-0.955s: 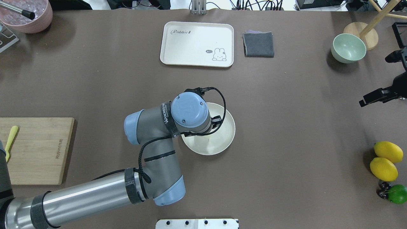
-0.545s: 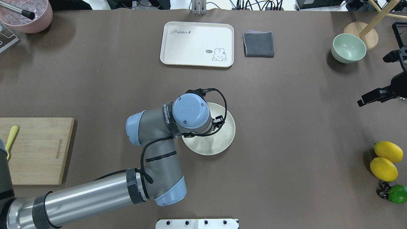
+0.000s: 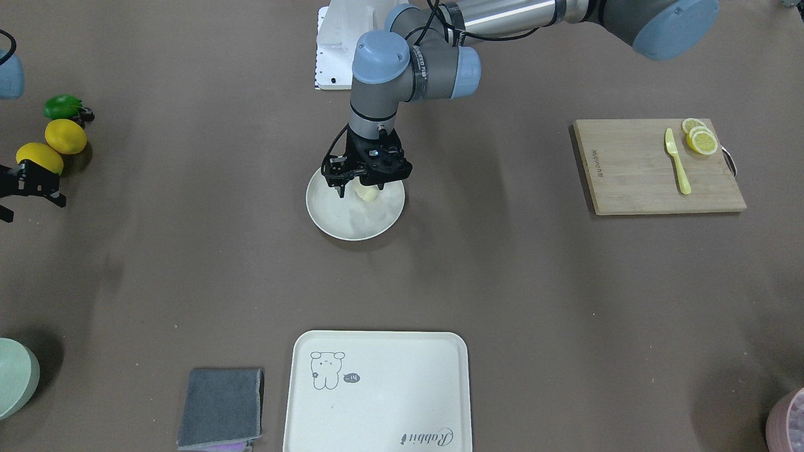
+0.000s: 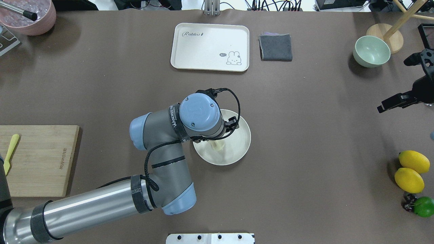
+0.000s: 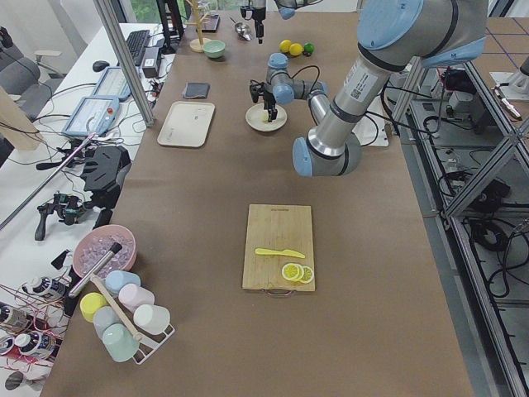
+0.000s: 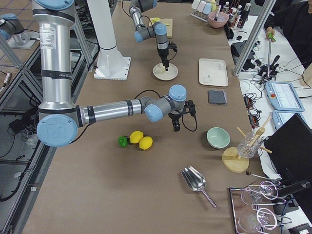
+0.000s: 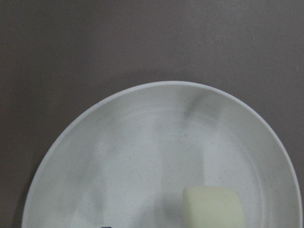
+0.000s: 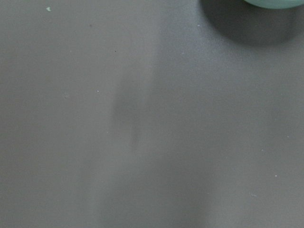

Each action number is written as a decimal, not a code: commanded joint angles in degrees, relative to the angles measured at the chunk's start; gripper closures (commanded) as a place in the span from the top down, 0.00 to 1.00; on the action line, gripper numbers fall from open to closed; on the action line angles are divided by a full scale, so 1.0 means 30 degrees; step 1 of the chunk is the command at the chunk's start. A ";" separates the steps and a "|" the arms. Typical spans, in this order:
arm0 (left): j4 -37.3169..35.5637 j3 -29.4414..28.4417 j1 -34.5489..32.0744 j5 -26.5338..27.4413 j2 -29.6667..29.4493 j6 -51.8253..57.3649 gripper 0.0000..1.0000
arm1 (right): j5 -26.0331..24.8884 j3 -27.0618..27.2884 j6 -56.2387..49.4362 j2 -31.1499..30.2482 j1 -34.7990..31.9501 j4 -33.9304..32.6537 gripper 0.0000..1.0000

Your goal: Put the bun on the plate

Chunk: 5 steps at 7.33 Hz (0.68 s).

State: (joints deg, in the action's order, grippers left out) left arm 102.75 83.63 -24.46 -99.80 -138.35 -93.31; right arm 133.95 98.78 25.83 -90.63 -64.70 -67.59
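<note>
Brown-covered table (image 4: 305, 135), aluminium frame posts (image 5: 126, 58), cluttered white side desk (image 5: 74, 74).

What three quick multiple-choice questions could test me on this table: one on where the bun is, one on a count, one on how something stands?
1. Where is the bun?
A. On the tray
B. On the plate
C. On the cutting board

2. How many whole lemons are there?
A. One
B. Two
C. Four

3. How does the green bowl stand?
A. Upside down
B. On its side
C. Upright, opening up

Answers:
1 B: the overhead and left wrist views show it lying inside the plate's rim.
2 B: two yellow ones lie side by side in the overhead view.
3 C: its hollow inside faces the overhead camera.
</note>
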 commanded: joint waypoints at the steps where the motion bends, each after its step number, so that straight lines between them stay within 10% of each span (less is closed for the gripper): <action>1: -0.0061 0.0391 -0.0225 -0.0045 0.0179 -0.0011 0.94 | 0.0000 0.0208 0.0004 0.0094 -0.0316 0.0000 1.00; 5: -0.4208 0.5598 -0.4573 -0.2996 0.4151 0.6838 0.96 | 0.0000 0.0211 -0.1709 0.0185 -0.2422 -0.0030 1.00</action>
State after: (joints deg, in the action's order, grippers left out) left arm 95.07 96.02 -32.66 -105.58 -130.14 -83.16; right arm 133.97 99.69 24.33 -89.47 -69.72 -67.67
